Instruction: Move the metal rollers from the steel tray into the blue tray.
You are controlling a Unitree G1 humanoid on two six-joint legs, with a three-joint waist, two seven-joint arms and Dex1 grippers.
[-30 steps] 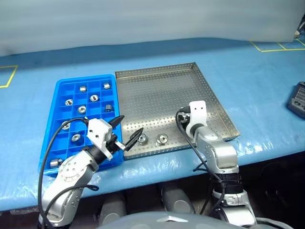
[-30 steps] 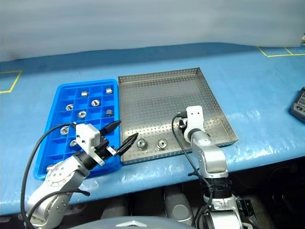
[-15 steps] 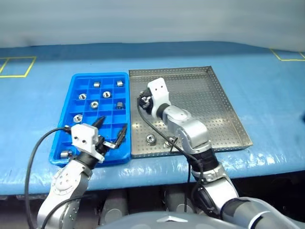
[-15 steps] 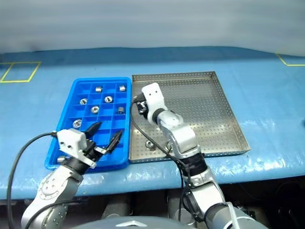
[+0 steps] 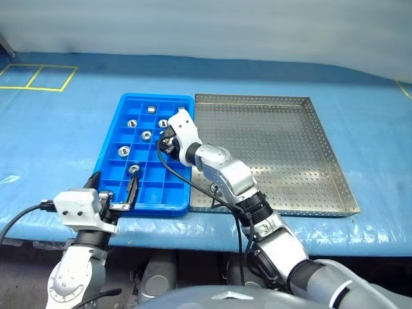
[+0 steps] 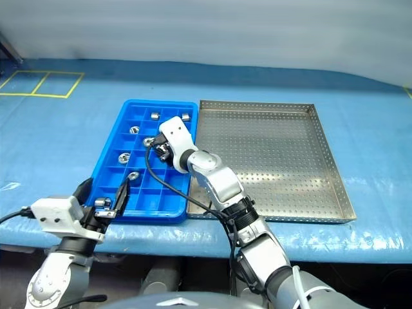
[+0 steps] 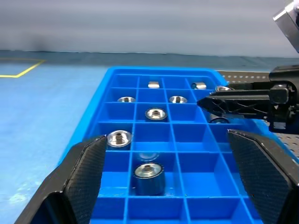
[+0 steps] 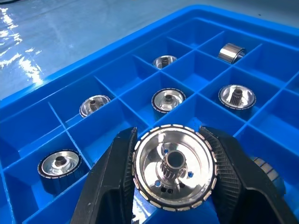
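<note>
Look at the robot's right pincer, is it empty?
No, the right pincer is shut on a shiny metal roller, holding it over the blue tray.

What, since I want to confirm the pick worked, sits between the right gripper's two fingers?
A metal roller, clamped in the right gripper above the blue tray and its compartments. The right wrist view shows this.
</note>
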